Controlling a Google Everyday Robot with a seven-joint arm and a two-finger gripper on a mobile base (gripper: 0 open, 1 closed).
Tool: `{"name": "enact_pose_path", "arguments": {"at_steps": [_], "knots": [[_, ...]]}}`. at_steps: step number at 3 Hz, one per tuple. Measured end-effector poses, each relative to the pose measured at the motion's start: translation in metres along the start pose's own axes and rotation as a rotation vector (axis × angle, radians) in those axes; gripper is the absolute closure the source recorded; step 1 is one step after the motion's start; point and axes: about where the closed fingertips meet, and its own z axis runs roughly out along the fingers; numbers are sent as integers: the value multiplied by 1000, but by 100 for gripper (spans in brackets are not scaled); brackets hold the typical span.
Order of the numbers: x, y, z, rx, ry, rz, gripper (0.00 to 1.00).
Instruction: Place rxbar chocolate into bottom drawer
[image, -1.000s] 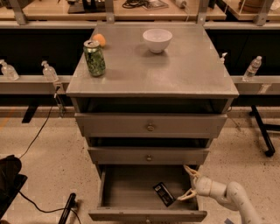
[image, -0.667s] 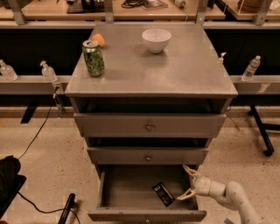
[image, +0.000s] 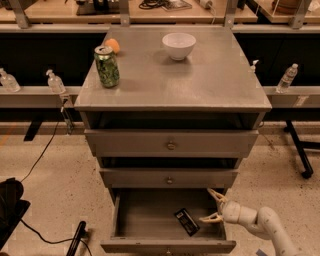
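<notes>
The rxbar chocolate (image: 186, 221) is a small dark bar with a pale label patch. It lies flat on the floor of the bottom drawer (image: 168, 245), right of middle. The bottom drawer is pulled out from the grey cabinet, below two closed drawers. My gripper (image: 212, 205) is at the drawer's right side, just right of the bar and apart from it. Its two pale fingers are spread open and hold nothing.
On the cabinet top (image: 200, 85) stand a green patterned can (image: 107, 66), an orange (image: 113, 45) behind it, and a white bowl (image: 178, 45). Bottles (image: 287, 78) stand on the ledges at both sides. A black cable and bag (image: 10, 205) lie on the floor at left.
</notes>
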Motion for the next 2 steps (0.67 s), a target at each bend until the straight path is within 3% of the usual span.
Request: {"name": "enact_pose_path", "arguments": {"at_steps": [1, 2], "knots": [[0, 0, 0, 0, 0, 0, 7], [0, 1, 2, -3, -2, 1, 0]]}}
